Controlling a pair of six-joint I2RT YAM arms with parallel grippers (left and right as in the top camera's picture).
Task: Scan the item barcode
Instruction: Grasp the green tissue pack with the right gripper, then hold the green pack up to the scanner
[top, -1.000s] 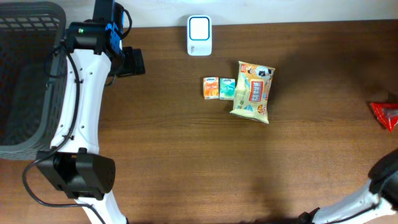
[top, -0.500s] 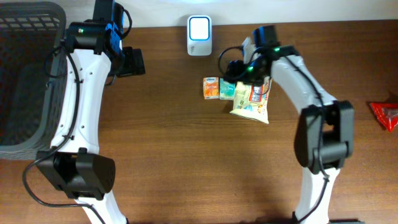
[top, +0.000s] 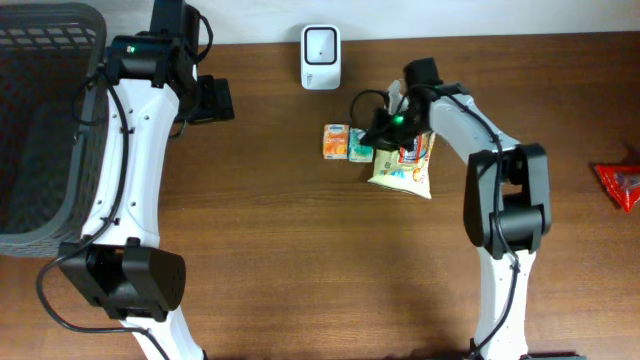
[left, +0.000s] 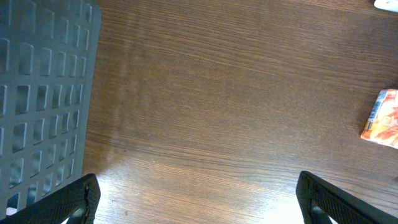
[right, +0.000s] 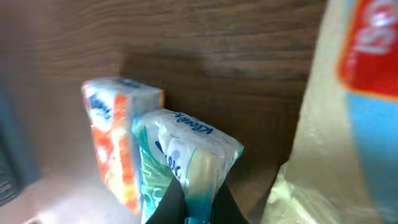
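Overhead. Basket (top: 40, 120) sits at the far left. The white scanner (top: 320, 44) stands at the far edge of the table (top: 260, 250), about centre. Just nearer than it lies a row: orange pack (top: 335, 141), then green pack (top: 359, 146) touching it on the right, then a yellow bag (top: 405, 165) further right. The right claw (top: 384, 133) is down at the green pack's right end, between that pack and the bag. The left claw (top: 213, 100) hangs over bare wood, well left of the row. A red packet (top: 620, 186) lies at the right edge.

Left wrist. The fingers (left: 71, 199) stand spread as wide as they go, with nothing between them but wood grain. Basket wall (left: 43, 93) is on the left. The orange pack (left: 382, 119) is cut off by the right edge, and a scanner corner (left: 388, 4) shows top right.

Right wrist. The dark fingers (right: 171, 202) are pinched tight on the near edge of the green pack (right: 186, 155), with only a thin teal strip between them. The orange pack (right: 115, 134) presses against its left side. The bag (right: 348, 124) fills the right and is blurred.
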